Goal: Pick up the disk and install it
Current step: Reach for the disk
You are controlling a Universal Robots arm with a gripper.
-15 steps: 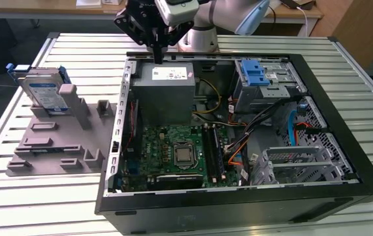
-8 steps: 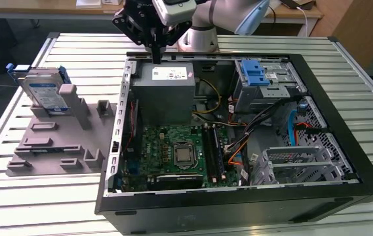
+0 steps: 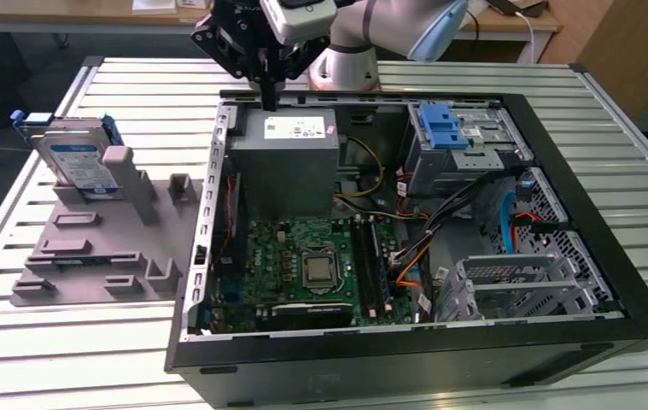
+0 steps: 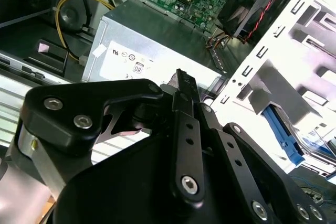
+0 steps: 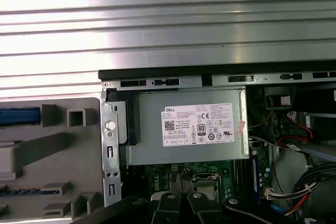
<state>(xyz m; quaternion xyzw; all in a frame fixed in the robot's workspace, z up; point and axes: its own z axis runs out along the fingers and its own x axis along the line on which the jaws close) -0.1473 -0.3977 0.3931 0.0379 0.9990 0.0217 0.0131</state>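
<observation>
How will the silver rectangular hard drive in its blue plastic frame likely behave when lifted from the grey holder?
Probably stiff: the silver hard drive looks metal-cased. It stands on edge in the grey slotted holder, so a sideways push could tip it. Its smooth faces may slip.

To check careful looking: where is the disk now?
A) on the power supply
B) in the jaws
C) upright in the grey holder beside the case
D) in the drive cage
C: in the exterior view the disk stands upright in the grey holder outside the case, and the gripper hangs over the power supply.
</observation>
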